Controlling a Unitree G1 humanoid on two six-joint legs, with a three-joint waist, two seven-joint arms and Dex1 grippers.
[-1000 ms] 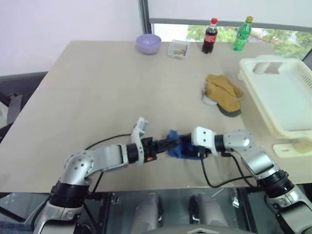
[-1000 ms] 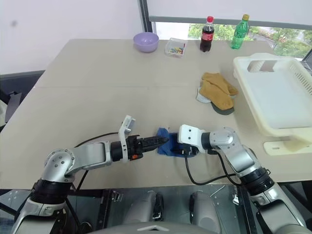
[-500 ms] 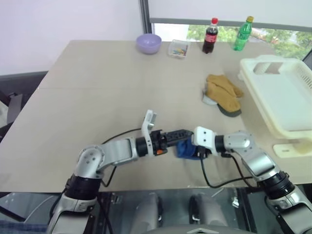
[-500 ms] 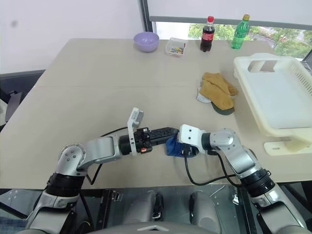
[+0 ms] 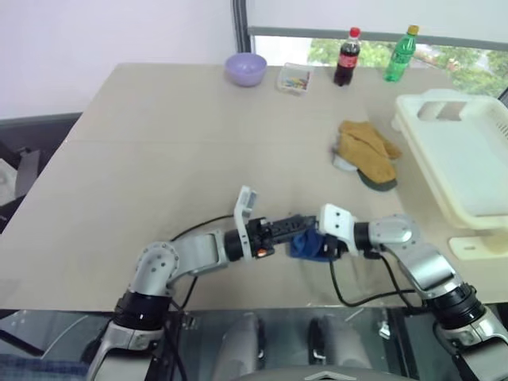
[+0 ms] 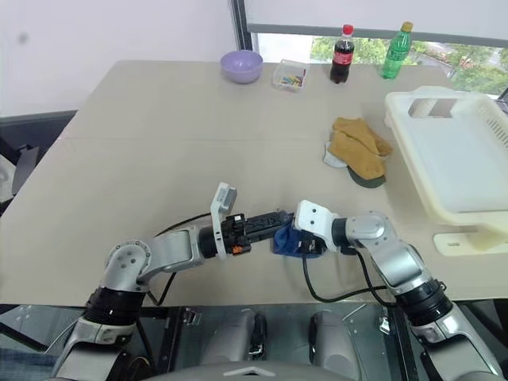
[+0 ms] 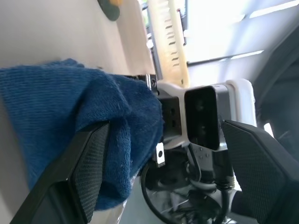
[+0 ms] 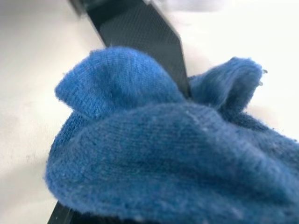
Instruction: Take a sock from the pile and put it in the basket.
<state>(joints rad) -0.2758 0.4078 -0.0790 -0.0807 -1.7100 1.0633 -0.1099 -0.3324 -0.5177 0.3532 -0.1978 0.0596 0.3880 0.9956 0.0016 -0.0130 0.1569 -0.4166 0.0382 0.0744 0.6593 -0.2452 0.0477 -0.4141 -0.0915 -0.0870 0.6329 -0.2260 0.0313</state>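
One blue sock sat bunched in right gripper; left gripper was spread wide around it. Two bottles, one basket on desk.

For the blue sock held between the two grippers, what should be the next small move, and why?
Probably close the left gripper on the blue sock. Its fingers stand wide open, one pressed into the bunched fabric, while the right gripper holds the sock just above the table. The basket is far to the right, so a firm hold comes first.
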